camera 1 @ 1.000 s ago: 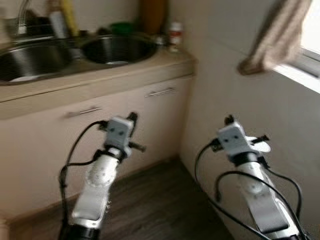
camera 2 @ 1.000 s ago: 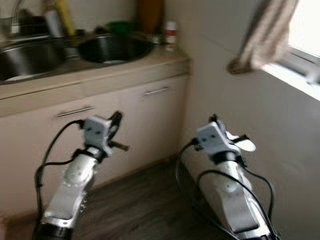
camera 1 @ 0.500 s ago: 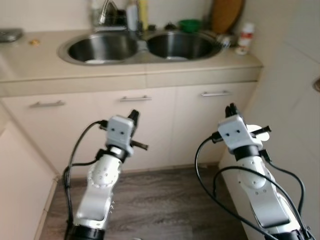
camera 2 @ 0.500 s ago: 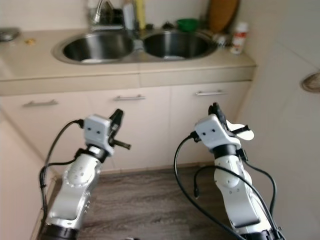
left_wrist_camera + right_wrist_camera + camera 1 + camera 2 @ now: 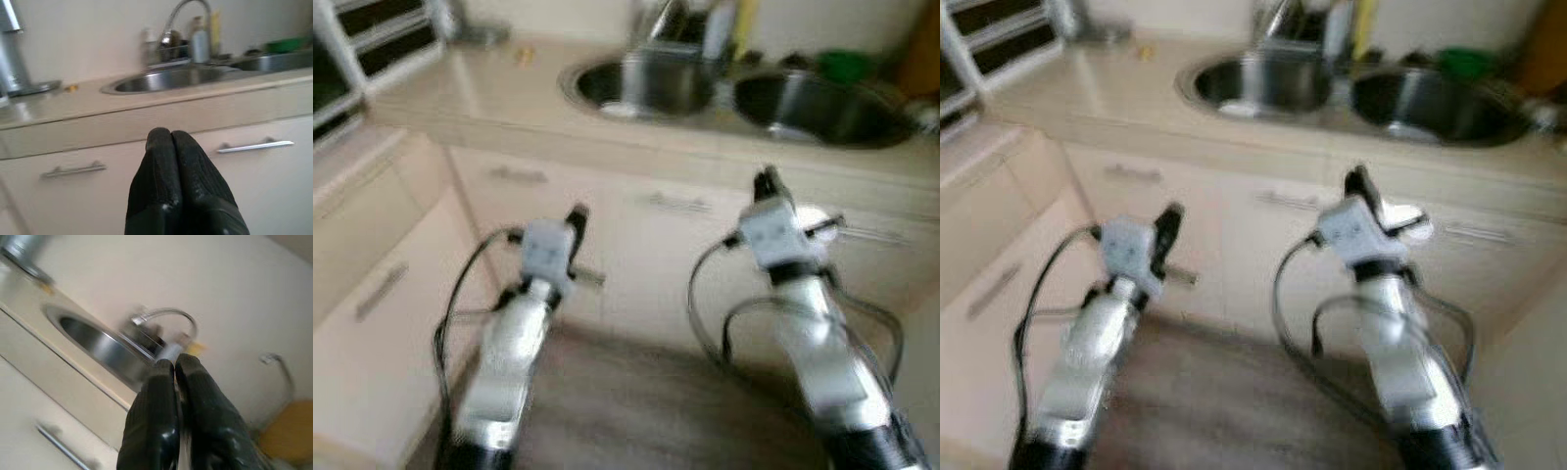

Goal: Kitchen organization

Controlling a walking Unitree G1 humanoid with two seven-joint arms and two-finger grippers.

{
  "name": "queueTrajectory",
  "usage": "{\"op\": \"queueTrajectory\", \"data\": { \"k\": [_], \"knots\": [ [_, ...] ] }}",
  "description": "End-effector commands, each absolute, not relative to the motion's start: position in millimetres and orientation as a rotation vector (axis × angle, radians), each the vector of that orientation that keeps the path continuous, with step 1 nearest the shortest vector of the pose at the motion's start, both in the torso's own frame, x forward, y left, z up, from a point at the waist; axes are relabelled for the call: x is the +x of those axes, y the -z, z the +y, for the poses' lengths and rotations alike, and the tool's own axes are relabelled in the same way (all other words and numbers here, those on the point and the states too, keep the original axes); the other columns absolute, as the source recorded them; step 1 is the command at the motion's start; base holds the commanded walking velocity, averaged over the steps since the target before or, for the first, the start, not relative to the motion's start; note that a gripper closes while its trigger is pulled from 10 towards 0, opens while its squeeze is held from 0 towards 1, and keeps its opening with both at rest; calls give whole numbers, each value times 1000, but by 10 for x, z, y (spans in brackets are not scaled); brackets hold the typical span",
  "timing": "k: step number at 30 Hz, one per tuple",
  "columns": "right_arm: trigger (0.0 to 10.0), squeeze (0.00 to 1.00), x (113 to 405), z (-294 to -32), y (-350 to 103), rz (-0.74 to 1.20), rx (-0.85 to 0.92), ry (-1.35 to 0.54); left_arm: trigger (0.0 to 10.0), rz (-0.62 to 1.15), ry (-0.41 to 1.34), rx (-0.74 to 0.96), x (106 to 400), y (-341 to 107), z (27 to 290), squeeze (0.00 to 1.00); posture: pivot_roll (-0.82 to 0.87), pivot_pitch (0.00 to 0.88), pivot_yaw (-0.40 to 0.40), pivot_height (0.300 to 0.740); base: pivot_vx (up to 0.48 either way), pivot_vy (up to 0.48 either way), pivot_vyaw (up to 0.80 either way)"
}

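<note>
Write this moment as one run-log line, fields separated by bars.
left hand shut, empty | right hand shut, empty | both raised before cream cabinet doors | ahead: steel double sink

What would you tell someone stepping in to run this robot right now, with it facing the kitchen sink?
Left gripper: shut, empty, raised before the cabinet fronts.
Right gripper: shut, empty, raised likewise, pointing toward the faucet.
The double sink lies ahead in the beige countertop, with bottles and a green item behind it; the head views are blurred.
Done: nothing is held or visibly tidied.
Left: all the organizing.
</note>
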State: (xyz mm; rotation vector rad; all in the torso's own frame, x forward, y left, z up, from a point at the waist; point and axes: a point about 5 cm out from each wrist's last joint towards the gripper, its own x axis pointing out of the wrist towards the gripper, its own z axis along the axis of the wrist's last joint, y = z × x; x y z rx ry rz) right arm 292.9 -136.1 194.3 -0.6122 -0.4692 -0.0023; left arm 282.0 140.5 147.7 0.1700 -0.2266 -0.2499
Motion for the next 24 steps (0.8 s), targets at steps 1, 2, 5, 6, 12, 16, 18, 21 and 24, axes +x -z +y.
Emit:
{"op": "queueTrajectory", "data": {
  "k": [1, 2, 5, 6, 12, 16, 18, 21, 24],
  "knots": [
    [0, 0, 2939, -1447, -1992, -482, -625, 27, 10000, -252, 285, 153, 2814, -1529, 1286, 0, 131, 0, -59, 740, 371, 0, 800],
    [0, 0, 2943, -1447, -1999, -483, -625, 31, 10000, -252, 286, 153, 2815, -1530, 1285, 0, 129, 0, -57, 740, 375, 0, 800],
    [9922, 0, 2959, -1453, -2026, -490, -619, 41, 10000, -253, 286, 153, 2817, -1533, 1283, 0, 130, 0, -57, 740, 375, 0, 533],
    [9922, 0, 2967, -1458, -2042, -494, -615, 46, 10000, -254, 287, 153, 2819, -1534, 1283, 0, 130, 0, -57, 740, 375, 0, 0],
    [10000, 0, 3031, -1509, -2210, -534, -559, 97, 10000, -257, 287, 152, 2827, -1541, 1286, 0, 131, 0, -56, 740, 375, 0, 0],
    [10000, 0, 3051, -1532, -2324, -572, -523, 115, 10000, -258, 287, 152, 2828, -1543, 1282, 0, 131, 0, -56, 740, 376, 0, 0],
    [10000, 0, 3068, -1539, -2325, -560, -519, 117, 10000, -258, 287, 153, 2829, -1542, 1282, 0, 133, 0, -57, 740, 375, 0, 0],
    [10000, 0, 3107, -1574, -2302, -521, -448, 127, 10000, -259, 287, 153, 2830, -1543, 1282, 0, 133, 0, -57, 740, 374, 0, -533],
    [10000, 0, 3109, -1579, -2313, -525, -453, 134, 10000, -260, 286, 153, 2830, -1546, 1287, 0, 134, 0, -58, 740, 375, 0, -800]
  ]
}}
